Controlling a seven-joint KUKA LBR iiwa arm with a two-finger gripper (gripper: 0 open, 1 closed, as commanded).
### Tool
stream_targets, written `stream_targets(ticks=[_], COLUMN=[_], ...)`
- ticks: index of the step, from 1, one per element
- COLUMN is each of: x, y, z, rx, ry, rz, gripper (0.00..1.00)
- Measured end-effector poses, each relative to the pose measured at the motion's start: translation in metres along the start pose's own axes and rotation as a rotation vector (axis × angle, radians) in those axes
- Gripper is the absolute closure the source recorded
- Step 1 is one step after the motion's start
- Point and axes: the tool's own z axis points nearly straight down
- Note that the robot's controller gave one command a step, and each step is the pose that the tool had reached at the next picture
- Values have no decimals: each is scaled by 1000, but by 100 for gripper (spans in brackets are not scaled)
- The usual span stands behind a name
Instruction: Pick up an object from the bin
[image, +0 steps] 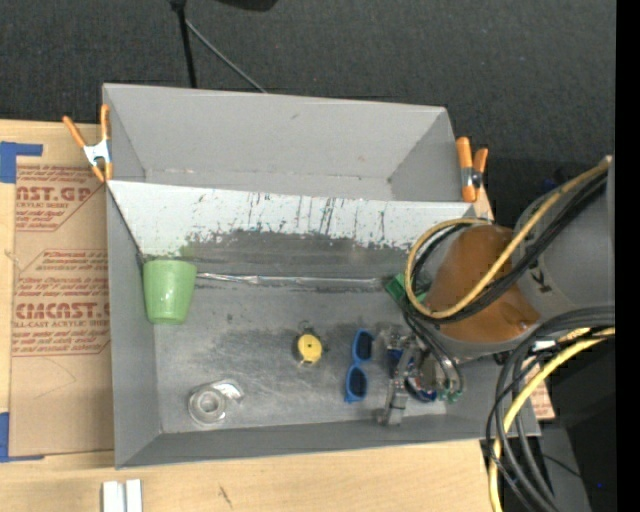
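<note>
My gripper (401, 383) is low in the bin's front right corner, under the arm's orange cover. Just to its left, touching or nearly touching it, lies a small blue thing (357, 365) made of two lens-like pieces, like toy glasses. Further left on the bin floor is a small round yellow thing (309, 348). Whether anything is in the gripper is hidden by its own body.
A light green cup (168, 290) lies on its side against the left wall. A clear, round plastic piece (211, 401) rests near the front left corner. A small green thing (396, 288) pokes out beside the arm at the right wall.
</note>
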Motion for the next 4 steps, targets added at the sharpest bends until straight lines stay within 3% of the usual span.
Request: stream_targets(ticks=[1,2,3,4], x=[5,7,7,-22], y=[11,53,52,95], z=[1,0,0,-130], rx=[1,0,1,-4], ry=[6,5,3,-5], rz=[325,497,497,512], gripper=[0,0,100,100])
